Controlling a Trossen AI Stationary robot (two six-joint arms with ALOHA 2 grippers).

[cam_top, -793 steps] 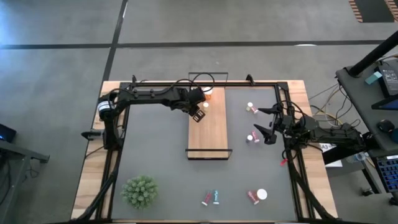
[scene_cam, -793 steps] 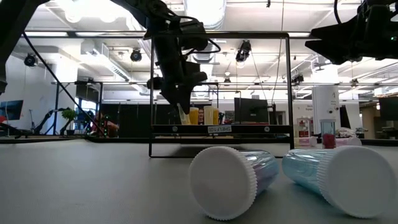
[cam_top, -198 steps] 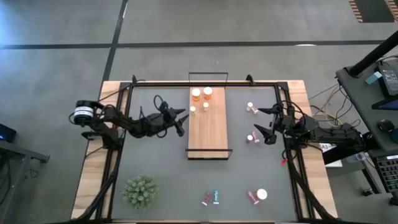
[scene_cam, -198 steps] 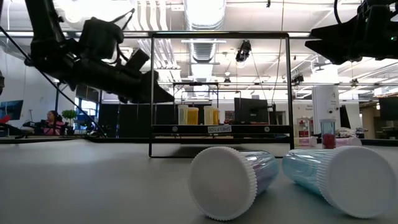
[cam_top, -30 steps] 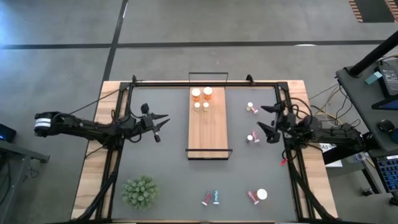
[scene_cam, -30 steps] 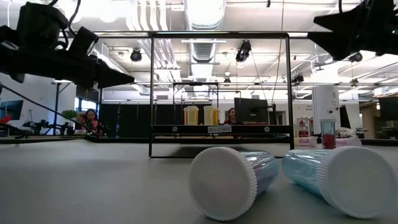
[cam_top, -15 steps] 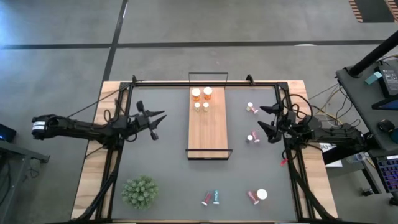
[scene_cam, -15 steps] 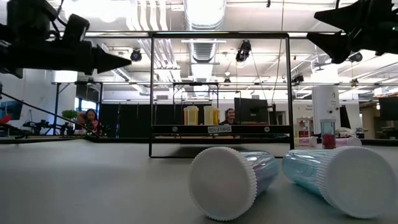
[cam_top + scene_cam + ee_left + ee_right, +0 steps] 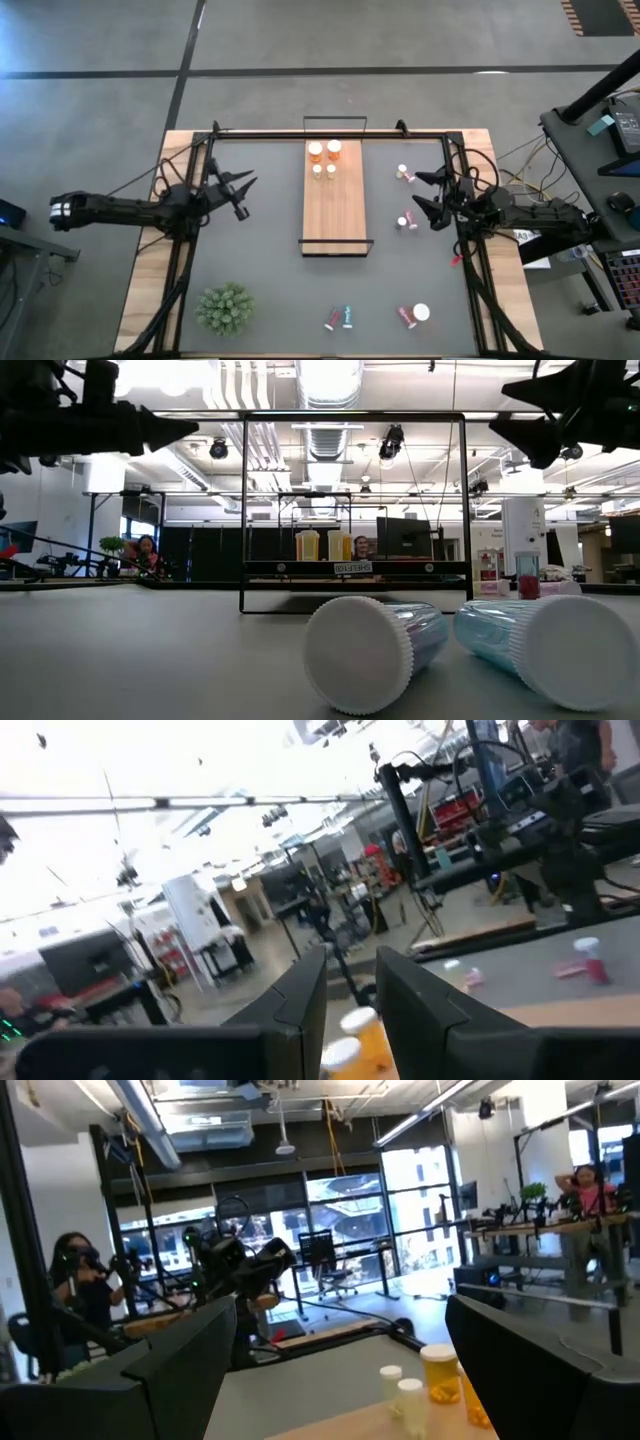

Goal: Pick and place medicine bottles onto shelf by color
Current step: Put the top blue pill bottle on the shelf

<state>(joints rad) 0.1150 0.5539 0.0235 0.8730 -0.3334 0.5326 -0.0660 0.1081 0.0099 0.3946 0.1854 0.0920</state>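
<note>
Left gripper (image 9: 243,187) farther from shelf (image 9: 336,205)

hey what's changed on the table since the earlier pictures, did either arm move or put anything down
The left gripper left a small pale bottle standing on the shelf beside the other three, then drew back off the shelf to the table's left side, empty and open. The right gripper, open, has barely shifted near the table's right edge. The loose bottles on the table and the green plant lie where they were.
</note>
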